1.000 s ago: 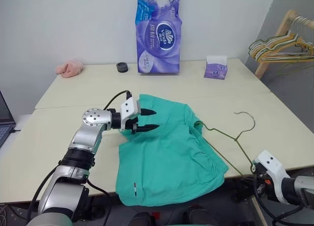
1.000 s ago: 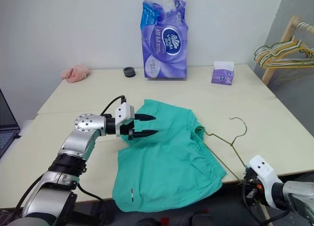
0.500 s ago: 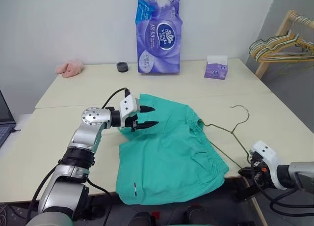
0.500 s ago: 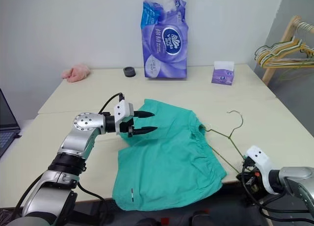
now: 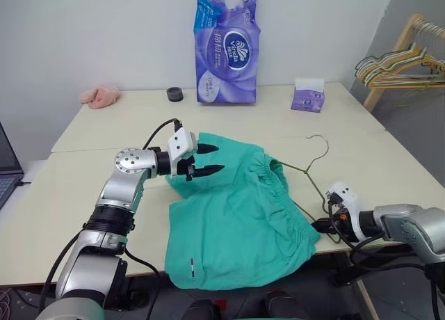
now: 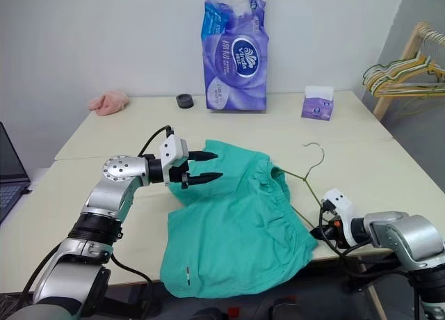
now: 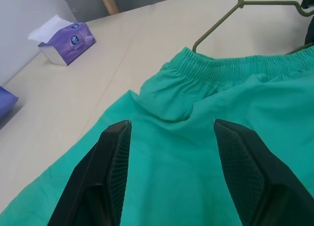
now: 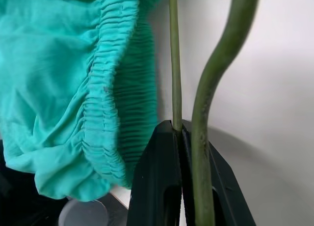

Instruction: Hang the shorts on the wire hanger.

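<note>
The teal-green shorts (image 5: 236,222) lie flat on the table, overhanging its front edge, with the gathered waistband (image 5: 278,181) toward the right. My left gripper (image 5: 211,158) hovers open just over the shorts' far left corner; in the left wrist view its fingers (image 7: 113,177) stand wide apart with nothing between them. The olive wire hanger (image 5: 308,168) lies right of the shorts, its hook pointing away from me and one arm running into the waistband. My right gripper (image 5: 322,226) is shut on the hanger's lower wire (image 8: 173,64) by the table's front edge, beside the waistband.
A tall purple tissue pack (image 5: 224,52), a small purple tissue box (image 5: 307,97), a black round object (image 5: 174,94) and a pink cloth lump (image 5: 99,95) stand along the table's far side. A wooden rack with pale hangers (image 5: 400,59) is at the far right. A laptop edge (image 5: 5,160) shows left.
My right gripper has moved forward and left along the table edge, pushing the hanger toward the shorts; the hook shifted left and the waistband bunched. The left gripper stayed in place.
</note>
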`<action>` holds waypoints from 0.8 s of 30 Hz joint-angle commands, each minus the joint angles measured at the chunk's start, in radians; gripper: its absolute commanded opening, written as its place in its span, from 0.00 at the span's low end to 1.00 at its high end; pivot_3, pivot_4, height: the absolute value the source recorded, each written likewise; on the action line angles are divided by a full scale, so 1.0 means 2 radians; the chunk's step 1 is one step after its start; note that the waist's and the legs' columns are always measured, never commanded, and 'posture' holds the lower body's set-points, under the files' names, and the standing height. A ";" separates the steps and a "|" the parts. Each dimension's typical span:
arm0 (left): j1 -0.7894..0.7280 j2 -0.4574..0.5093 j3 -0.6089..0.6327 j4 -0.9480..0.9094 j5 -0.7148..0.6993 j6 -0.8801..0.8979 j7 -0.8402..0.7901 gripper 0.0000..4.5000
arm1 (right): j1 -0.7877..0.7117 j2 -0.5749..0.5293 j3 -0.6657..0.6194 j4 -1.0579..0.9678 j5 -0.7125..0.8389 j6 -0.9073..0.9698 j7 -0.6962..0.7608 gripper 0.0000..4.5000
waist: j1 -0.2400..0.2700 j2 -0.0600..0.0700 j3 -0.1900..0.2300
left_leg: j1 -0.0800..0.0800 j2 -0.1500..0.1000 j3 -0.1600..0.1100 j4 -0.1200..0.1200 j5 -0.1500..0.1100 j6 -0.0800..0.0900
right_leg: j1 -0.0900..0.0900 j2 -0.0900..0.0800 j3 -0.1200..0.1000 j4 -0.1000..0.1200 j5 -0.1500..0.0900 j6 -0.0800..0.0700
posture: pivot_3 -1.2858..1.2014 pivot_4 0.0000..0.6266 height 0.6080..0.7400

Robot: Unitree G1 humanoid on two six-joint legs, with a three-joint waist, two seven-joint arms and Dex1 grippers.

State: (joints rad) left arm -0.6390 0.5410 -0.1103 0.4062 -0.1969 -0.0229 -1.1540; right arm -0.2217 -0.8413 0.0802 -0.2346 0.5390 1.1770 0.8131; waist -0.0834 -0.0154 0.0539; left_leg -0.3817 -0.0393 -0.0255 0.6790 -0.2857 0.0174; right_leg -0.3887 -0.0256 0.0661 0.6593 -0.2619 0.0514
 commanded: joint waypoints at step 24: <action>-0.153 0.029 -0.016 0.070 -0.007 0.039 -0.149 1.00 | -0.095 -0.020 0.076 -0.107 -0.074 -0.104 0.000 0.00 | -0.003 0.000 0.000 | -0.001 0.000 0.000 0.000 0.000 0.000 | -0.001 0.000 -0.001 0.000 0.000 0.000 | 0.46 0.02 1.00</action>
State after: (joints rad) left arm -0.9060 0.5814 -0.1338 0.5499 -0.2237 0.0829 -1.4066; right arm -0.3834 -0.8675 0.2341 -0.4075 0.4033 1.0035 0.7979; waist -0.0897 -0.0149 0.0535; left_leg -0.3830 -0.0397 -0.0263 0.6789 -0.2858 0.0170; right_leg -0.3900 -0.0257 0.0647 0.6596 -0.2619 0.0515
